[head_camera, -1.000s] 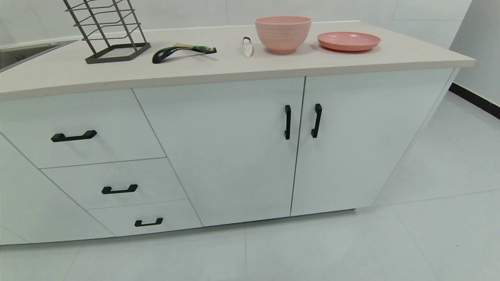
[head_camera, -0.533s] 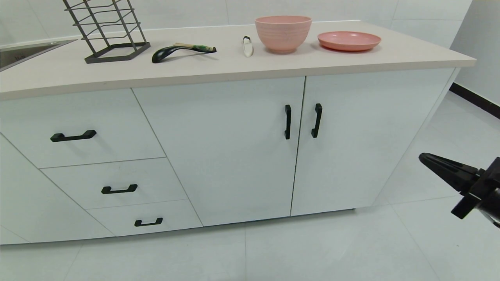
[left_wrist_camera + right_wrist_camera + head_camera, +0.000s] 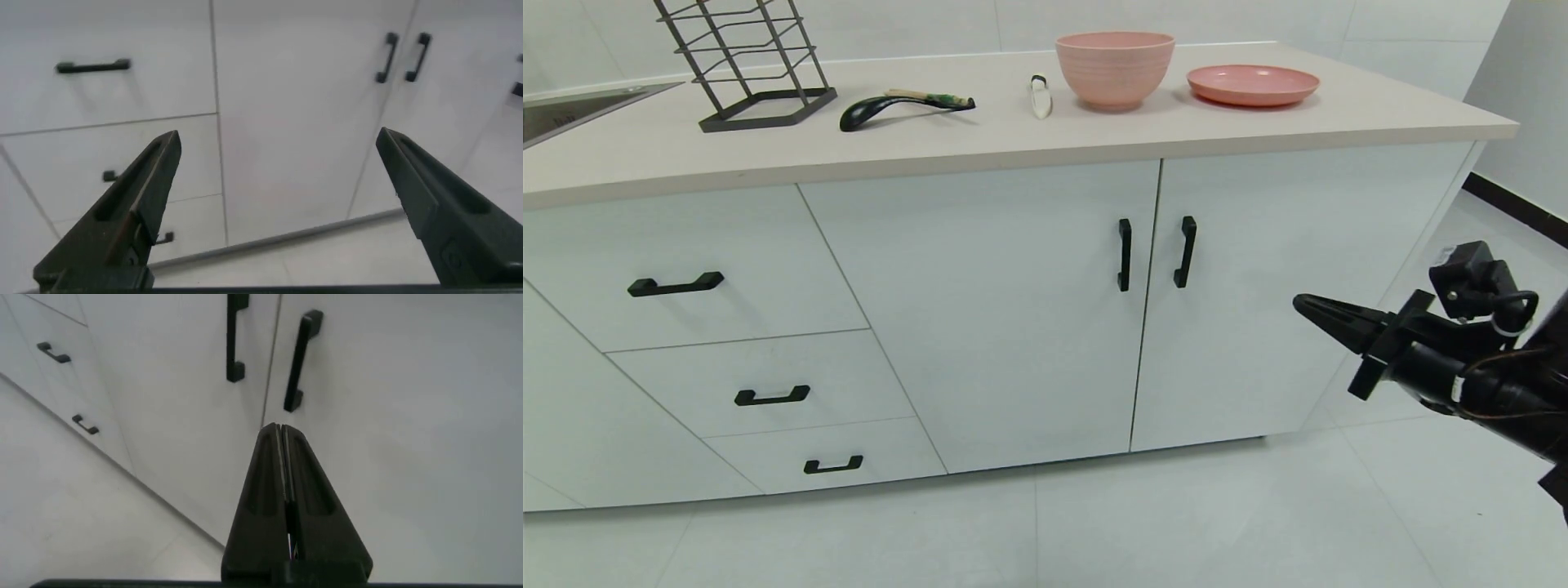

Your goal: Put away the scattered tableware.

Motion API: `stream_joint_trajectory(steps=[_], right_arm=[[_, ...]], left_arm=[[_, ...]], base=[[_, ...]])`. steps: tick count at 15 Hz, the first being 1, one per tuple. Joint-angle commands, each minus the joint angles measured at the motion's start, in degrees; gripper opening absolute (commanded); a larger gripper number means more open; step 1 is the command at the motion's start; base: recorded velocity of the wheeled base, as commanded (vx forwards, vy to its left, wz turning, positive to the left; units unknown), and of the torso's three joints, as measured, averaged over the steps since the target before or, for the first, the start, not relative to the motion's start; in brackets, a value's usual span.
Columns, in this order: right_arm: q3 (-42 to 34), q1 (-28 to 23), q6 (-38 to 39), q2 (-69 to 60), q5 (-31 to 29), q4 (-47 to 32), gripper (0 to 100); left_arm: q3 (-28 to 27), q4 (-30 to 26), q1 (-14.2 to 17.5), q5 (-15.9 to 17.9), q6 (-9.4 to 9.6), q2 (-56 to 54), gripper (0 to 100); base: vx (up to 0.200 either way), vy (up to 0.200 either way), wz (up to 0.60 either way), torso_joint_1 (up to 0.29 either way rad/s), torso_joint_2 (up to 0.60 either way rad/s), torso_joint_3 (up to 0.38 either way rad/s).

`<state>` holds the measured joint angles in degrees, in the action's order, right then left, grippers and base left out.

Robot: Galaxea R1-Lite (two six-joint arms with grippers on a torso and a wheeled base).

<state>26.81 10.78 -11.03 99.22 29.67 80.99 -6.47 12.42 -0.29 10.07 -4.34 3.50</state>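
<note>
Pinched shut and empty, the right gripper (image 3: 1303,303) may just jab the cabinet door (image 3: 1258,269) ahead of it, missing the door handle (image 3: 1184,251) up to its left.

Matte black right arm (image 3: 1470,384), tapered wedge fingers (image 3: 1335,317) (looped cable (image 3: 1532,302)).

The pale table (image 3: 1013,143) carries a row of things along its far side. From left to right: a sink (image 3: 572,110) set into the top, a dark wire rack (image 3: 756,69), a black spoon (image 3: 882,108), a small white spoon (image 3: 1039,98), a pink bowl (image 3: 1115,69) standing upright just beside it, and a pink plate (image 3: 1252,85) near the right end.
</note>
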Motion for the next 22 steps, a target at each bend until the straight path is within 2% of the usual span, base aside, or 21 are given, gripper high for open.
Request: stream_joint_trajectory(steps=[1, 2, 3, 5, 7, 8, 9, 10, 12, 13, 14, 15, 17, 19, 22], right_arm=[[5.1, 2.41, -0.04, 6.16, 0.65, 0.22, 0], [6.24, 2.58, 0.05, 6.86, 1.79, 0.22, 0], [7.21, 2.58, 0.05, 7.04, 3.46, 0.3, 100], [7.56, 2.76, -0.13, 7.83, 4.25, 0.48, 100], [7.56, 2.85, -0.57, 8.27, 4.25, 0.57, 100], [7.38, 3.55, -0.74, 8.01, 4.25, 0.57, 100], [7.56, 3.64, -0.74, 8.01, 4.25, 0.57, 100], [7.65, 3.64, -0.83, 8.18, 4.25, 0.83, 100], [8.35, 3.64, -1.27, 9.94, 4.25, 0.92, 100], [8.79, 3.64, -1.45, 10.38, 4.25, 0.92, 100], [11.34, 3.73, -1.45, 12.23, 4.25, 0.92, 100], [12.66, 3.73, -1.45, 13.1, 4.34, 0.92, 100], [14.59, 3.73, -1.45, 14.69, 4.34, 0.92, 100], [14.68, 4.08, -1.45, 14.86, 4.34, 1.36, 100], [17.23, 4.43, -1.45, 16.27, 4.87, 1.36, 100]], left_arm=[[-7.41, -1.61, -4.01, 5.49, 1.26, 11.71, 100], [-8.38, -1.17, -5.95, 7.68, 2.76, 15.49, 100], [-9.26, -0.29, -7.97, 9.0, 4.08, 19.26, 100], [-11.19, 3.75, -11.66, 9.62, 9.0, 28.93, 100], [-11.19, 8.76, -13.42, 10.94, 11.9, 35.35, 100], [-11.37, 10.78, -15.09, 15.95, 14.62, 39.66, 100], [-11.98, 11.31, -15.09, 19.02, 15.85, 42.29, 100], [-12.95, 11.75, -15.09, 21.04, 17.26, 45.19, 100], [-14.44, 14.21, -15.09, 22.63, 19.9, 51.52, 100], [-14.62, 15.26, -15.09, 22.89, 20.25, 53.01, 100], [-15.5, 20.27, -15.18, 23.68, 21.48, 58.55, 100], [-15.94, 23.7, -15.18, 24.74, 21.83, 62.16, 100], [-16.47, 33.98, -15.26, 29.04, 22.01, 71.65, 100], [-16.82, 41.28, -15.26, 30.98, 22.01, 76.92, 100], [-20.51, 44.09, -16.85, 37.22, 22.01, 81.67, 100]], base=[[0.0, 0.0, 0.0, 0.0, 0.0, 0.0], [0.0, 0.0, 0.0, 0.0, 0.0, 0.0], [0.0, 0.0, 0.0, 0.0, 0.0, 0.0], [0.0, 0.0, 0.0, 0.0, 0.0, 0.0], [0.0, 0.0, 0.0, 0.0, 0.0, 0.0], [0.0, 0.0, 0.0, 0.0, 0.0, 0.0], [0.0, 0.0, 0.0, 0.0, 0.0, 0.0], [0.0, 0.0, 0.0, 0.0, 0.0, 0.0], [0.0, 0.0, 0.0, 0.0, 0.0, 0.0], [0.0, 0.0, 0.0, 0.0, 0.0, 0.0], [0.0, 0.0, 0.0, 0.0, 0.0, 0.0], [0.0, 0.0, 0.0, 0.0, 0.0, 0.0], [0.0, 0.0, 0.0, 0.0, 0.0, 0.0], [0.0, 0.0, 0.0, 0.0, 0.0, 0.0], [0.0, 0.0, 0.0, 0.0, 0.0, 0.0]])
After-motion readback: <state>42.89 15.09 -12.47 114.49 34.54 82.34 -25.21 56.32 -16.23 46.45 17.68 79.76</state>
